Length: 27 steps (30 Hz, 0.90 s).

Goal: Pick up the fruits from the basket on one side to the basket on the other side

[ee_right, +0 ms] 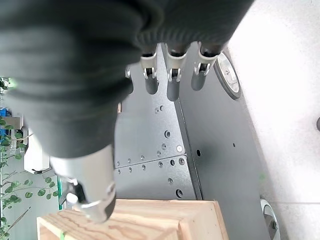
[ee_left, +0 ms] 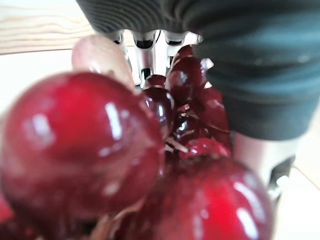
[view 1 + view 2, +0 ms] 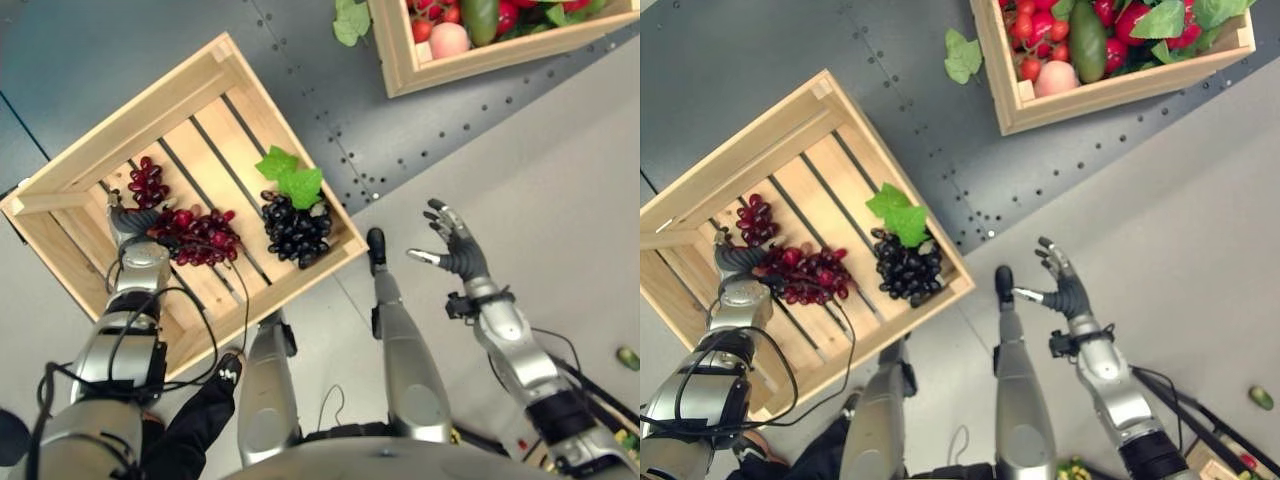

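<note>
**Red grapes about to be grasped in the slatted crate**

A dark perforated metal table top is meeting pale grey floor beneath two open wooden crates. Lying at the robot's left is the slatted wooden crate, already holding a small cluster of red grapes, a bunch of black grapes with green leaves and a long bunch of red grapes. The left hand is reaching into this crate, its fingers spread open over the long red bunch, whose berries are crowding the left wrist view with the open fingers behind them. The right hand is hovering over the pale floor with fingers spread, holding nothing. Sitting well apart at upper right is the fuller wooden crate, heaped with red, green and peach-coloured fruit.

Judging by this, the picking step is under way: next the left hand needs to close on the bunch and lift it clear, and then carry it toward the fuller crate.
</note>
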Tool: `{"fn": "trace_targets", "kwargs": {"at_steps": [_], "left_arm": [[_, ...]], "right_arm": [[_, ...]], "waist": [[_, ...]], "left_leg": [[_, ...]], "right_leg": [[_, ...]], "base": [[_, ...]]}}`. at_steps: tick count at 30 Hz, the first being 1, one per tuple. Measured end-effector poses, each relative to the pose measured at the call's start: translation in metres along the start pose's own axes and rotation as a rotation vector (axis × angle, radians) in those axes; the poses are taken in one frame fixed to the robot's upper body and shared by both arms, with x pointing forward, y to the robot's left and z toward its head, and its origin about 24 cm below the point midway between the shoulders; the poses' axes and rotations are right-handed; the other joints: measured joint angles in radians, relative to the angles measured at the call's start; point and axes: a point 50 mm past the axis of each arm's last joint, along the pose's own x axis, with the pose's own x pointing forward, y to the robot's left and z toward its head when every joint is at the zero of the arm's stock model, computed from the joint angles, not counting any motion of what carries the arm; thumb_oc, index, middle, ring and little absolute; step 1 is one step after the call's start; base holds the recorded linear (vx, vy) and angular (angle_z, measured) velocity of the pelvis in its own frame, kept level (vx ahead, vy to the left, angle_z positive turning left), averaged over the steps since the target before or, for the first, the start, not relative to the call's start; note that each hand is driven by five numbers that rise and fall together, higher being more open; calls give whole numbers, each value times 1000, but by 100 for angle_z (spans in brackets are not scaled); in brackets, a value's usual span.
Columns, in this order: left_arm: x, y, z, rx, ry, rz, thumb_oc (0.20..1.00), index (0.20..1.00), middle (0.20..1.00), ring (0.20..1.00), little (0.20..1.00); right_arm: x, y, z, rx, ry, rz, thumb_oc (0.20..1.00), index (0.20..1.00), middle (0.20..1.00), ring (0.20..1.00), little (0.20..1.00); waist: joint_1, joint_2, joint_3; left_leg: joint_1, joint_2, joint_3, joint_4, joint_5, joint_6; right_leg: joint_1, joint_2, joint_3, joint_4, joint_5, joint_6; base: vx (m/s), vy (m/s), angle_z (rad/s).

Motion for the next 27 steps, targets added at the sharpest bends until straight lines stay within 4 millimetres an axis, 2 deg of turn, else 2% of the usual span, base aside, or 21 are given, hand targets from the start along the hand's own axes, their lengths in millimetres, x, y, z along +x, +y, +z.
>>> {"fn": "trace_targets", "kwargs": {"at_steps": [2, 4, 5, 6, 8, 9, 10, 11, 13, 16, 23, 27], "left_arm": [[0, 0, 1, -5, -6, 3, 1000, 1000, 1000, 1000, 1000], [0, 0, 0, -3, -6, 3, 639, 639, 639, 639, 639], [0, 0, 0, -2, -6, 3, 492, 492, 492, 492, 492], [0, 1, 0, -2, -5, 6, 479, 479, 479, 479, 479], [0, 1, 0, -3, -5, 11, 504, 504, 504, 504, 504], [0, 1, 0, -3, -5, 13, 576, 576, 576, 576, 576], [0, 1, 0, -2, -5, 13, 570, 570, 570, 570, 570], [0, 2, 0, -2, -6, 16, 366, 366, 366, 366, 366], [0, 1, 2, -3, -10, 20, 200, 200, 200, 200, 200], [0, 0, 3, 2, -17, 22, 200, 200, 200, 200, 200], [-4, -9, 5, 178, -73, 30, 200, 200, 200, 200, 200], [-4, -12, 7, 223, -76, 23, 200, 200, 200, 200, 200]], "right_arm": [[0, 0, 0, 0, -1, 0, 1000, 1000, 1000, 1000, 1000], [0, 0, 0, 1, -2, 0, 1000, 1000, 1000, 1000, 1000], [0, 0, 0, 1, -2, 1, 1000, 1000, 1000, 1000, 1000], [0, 0, 1, 1, -2, 1, 1000, 1000, 1000, 1000, 1000], [0, 0, 1, 1, -3, 1, 1000, 1000, 1000, 1000, 1000], [0, 0, 1, 1, -4, 2, 1000, 1000, 1000, 1000, 1000], [0, 0, 1, 1, -4, 2, 1000, 1000, 1000, 1000, 1000], [0, 0, 1, 2, -5, 2, 1000, 1000, 1000, 1000, 1000], [0, 0, 1, 2, -6, 3, 1000, 1000, 1000, 1000, 1000], [0, 0, 1, 18, -3, -2, 1000, 1000, 1000, 1000, 1000], [0, 0, 2, 18, -6, 0, 1000, 1000, 1000, 1000, 1000], [0, 0, 2, 18, -5, 1, 1000, 1000, 1000, 1000, 1000]], "waist": [[2, 0, 0], [0, 0, 0], [0, 0, 0], [0, 0, 0], [0, 0, 0], [0, 0, 0], [0, 0, 0], [0, 0, 0], [0, -1, -1], [0, -1, -1], [1, -3, -3], [0, -5, -4]], "left_leg": [[-3, 0, 0, -1, 2, 0], [-3, -1, 2, -1, 3, 1], [-3, -2, 4, -2, 3, 1], [-3, -2, 5, -2, 3, 1], [-3, -2, 5, -3, 3, 1], [-3, -2, 5, -3, 3, 1], [-3, -2, 5, -3, 3, 1], [-3, -3, 6, -4, 3, 1], [-4, -3, 7, -5, 3, 2], [-5, -3, 8, -6, 4, 2], [-18, -10, 11, -5, 7, 6], [-18, -18, 15, -5, 9, 10]], "right_leg": [[-4, 0, 1, 0, 2, 0], [-6, 0, 7, 0, 4, 0], [-7, 0, 10, 0, 5, 1], [-8, 0, 10, 0, 5, 1], [-8, 0, 11, 0, 5, 1], [-8, -1, 12, 0, 5, 1], [-8, -1, 12, 0, 5, 1], [-9, -1, 12, 0, 5, 1], [-11, -1, 13, 0, 5, 1], [-12, -1, 14, 0, 5, 1], [-25, -6, 17, 0, 8, 4], [-27, -15, 22, 0, 13, 9]], "base": [[0, 0, 0], [-5, -5, -2], [14, -8, -3], [0, 0, 0], [0, 0, 0], [0, 0, 0], [0, 0, 0], [0, 0, 0], [0, 0, 0], [0, 0, 0], [0, 0, 0], [0, 0, 0]]}}
